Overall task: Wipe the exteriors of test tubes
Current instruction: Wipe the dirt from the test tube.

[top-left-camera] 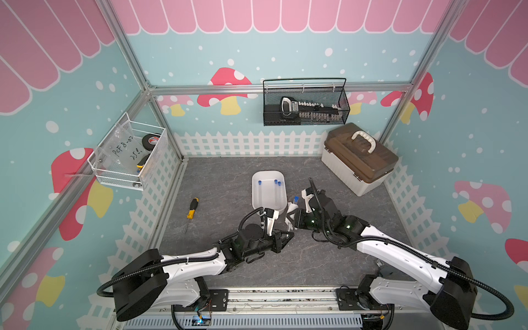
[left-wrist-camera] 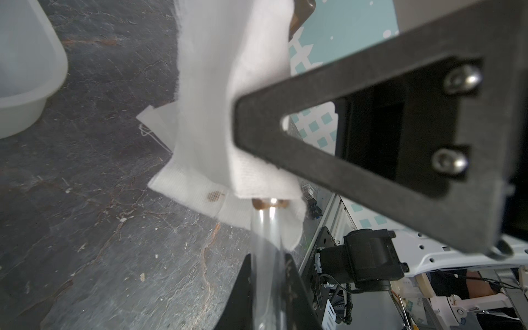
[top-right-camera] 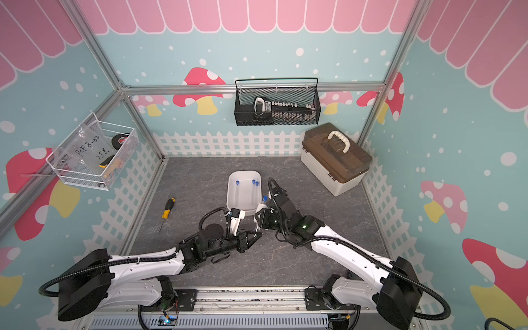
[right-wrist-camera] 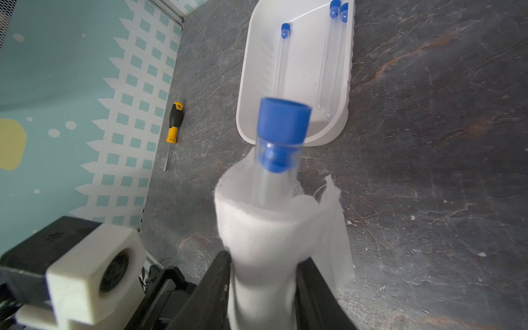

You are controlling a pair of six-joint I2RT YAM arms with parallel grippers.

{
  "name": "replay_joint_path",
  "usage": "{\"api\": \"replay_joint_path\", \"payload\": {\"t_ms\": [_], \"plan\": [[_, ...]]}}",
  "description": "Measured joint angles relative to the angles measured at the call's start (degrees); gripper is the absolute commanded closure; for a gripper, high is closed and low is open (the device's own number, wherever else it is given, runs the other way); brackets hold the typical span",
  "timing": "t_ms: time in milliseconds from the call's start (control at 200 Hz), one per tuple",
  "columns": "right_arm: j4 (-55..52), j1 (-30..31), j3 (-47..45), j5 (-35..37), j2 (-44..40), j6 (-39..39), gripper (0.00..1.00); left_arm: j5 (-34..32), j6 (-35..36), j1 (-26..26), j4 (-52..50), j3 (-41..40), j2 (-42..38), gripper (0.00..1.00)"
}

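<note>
One grey table [top-left-camera: 217, 183] under everything, with brown-lidded toolbox [top-left-camera: 360, 160] at back right. Near the middle, white tray [right-wrist-camera: 258, 71] with three test tubes [right-wrist-camera: 328, 63] flat inside, capped ends toward the back wall. Just beside the tray's right side, right gripper [right-wrist-camera: 264, 268] closed from both sides on white cloth [right-wrist-camera: 265, 228], wrapped around the fourth test tube [right-wrist-camera: 271, 183], held off the table. Left gripper [left-wrist-camera: 268, 285] closed on that tube's lower end. Well apart on the left, screwdriver [top-left-camera: 192, 210]. Blue cap [right-wrist-camera: 283, 120] clear above the cloth.
</note>
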Motion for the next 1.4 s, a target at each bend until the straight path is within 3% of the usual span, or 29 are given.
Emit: {"api": "replay_joint_path", "payload": {"t_ms": [135, 655, 1056, 1401], "plan": [[2.7, 0.0, 0.0, -1.4, 1.7, 0.0, 0.86, -0.3, 0.0, 0.0, -0.8, 0.0, 0.0, 0.92], [8.8, 2.1, -6.0, -3.4, -0.9, 2.1, 0.8, -0.7, 0.5, -0.5, -5.3, -0.1, -2.4, 0.92], [9.8, 5.6, -8.0, -2.7, -0.7, 4.0, 0.82, -1.3, 0.9, 0.1, -6.1, -0.1, -2.8, 0.92], [8.4, -0.4, -4.2, -8.9, 0.3, 1.0, 0.82, -2.6, 0.6, 0.6, -2.3, -0.2, -2.8, 0.92]]}}
